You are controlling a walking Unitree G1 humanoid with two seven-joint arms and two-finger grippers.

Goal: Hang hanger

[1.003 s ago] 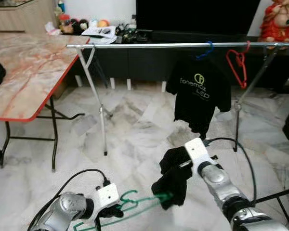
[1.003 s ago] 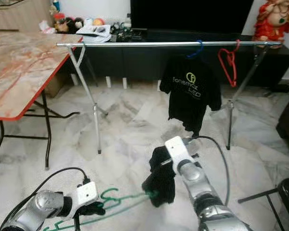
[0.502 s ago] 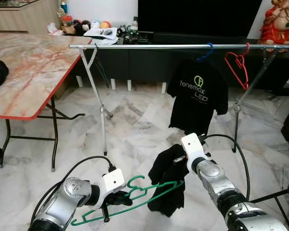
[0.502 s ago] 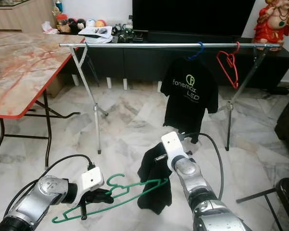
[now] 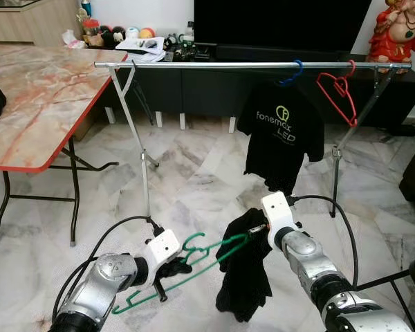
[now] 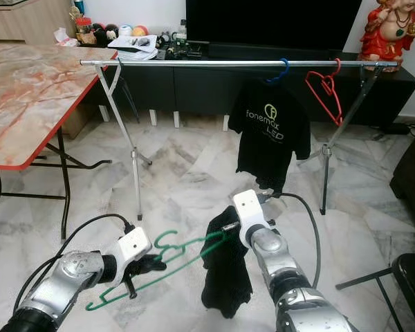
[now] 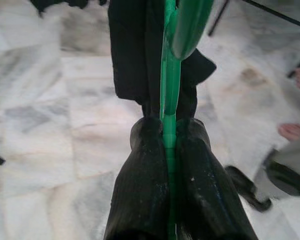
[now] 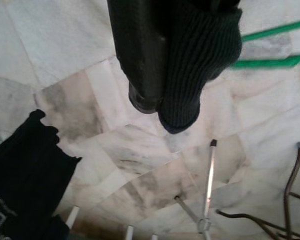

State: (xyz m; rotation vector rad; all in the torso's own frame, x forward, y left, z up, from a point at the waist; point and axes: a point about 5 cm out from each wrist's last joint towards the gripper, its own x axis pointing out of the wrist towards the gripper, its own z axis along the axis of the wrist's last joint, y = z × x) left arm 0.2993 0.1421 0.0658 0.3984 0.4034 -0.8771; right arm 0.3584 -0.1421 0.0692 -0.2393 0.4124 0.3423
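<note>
Left tool (image 5: pixel 171 268) is clamped tight on the green hanger (image 5: pixel 194 266) near its hook, fingers (image 7: pixel 140 200) closed either side of the wire in the wrist view; the hanger sits low in front of the robot, tilted, its far arm in front of the black cloth (image 5: pixel 245 277); right tool (image 5: pixel 257 232) is pinched shut on the top of that cloth, which dangles below it toward the floor (image 5: pixel 194 173); garment looks not threaded yet, one hanger arm in front of it, the other end bare and pointing down at the left; the rail (image 5: pixel 214 65) is well ahead and above, with a shirt (image 5: pixel 282 138) on a blue hanger (image 5: pixel 295 71) and an empty red hanger (image 5: pixel 339 93) at the right end; open rail lies left of the shirt, so I'd aim there; to do this step well: level the hanger first, have the right tool pull the collar over both arms so the cloth sits centred, else it slides off on the lift; keep the left grip where it is, close under the hook, so the hook stays free and pointing up; raise above the rail, then lower on, not swipe sideways; watch the rack leg (image 5: pixel 144 180) and the counter (image 5: pixel 34 104) on the left when stepping in.
</note>
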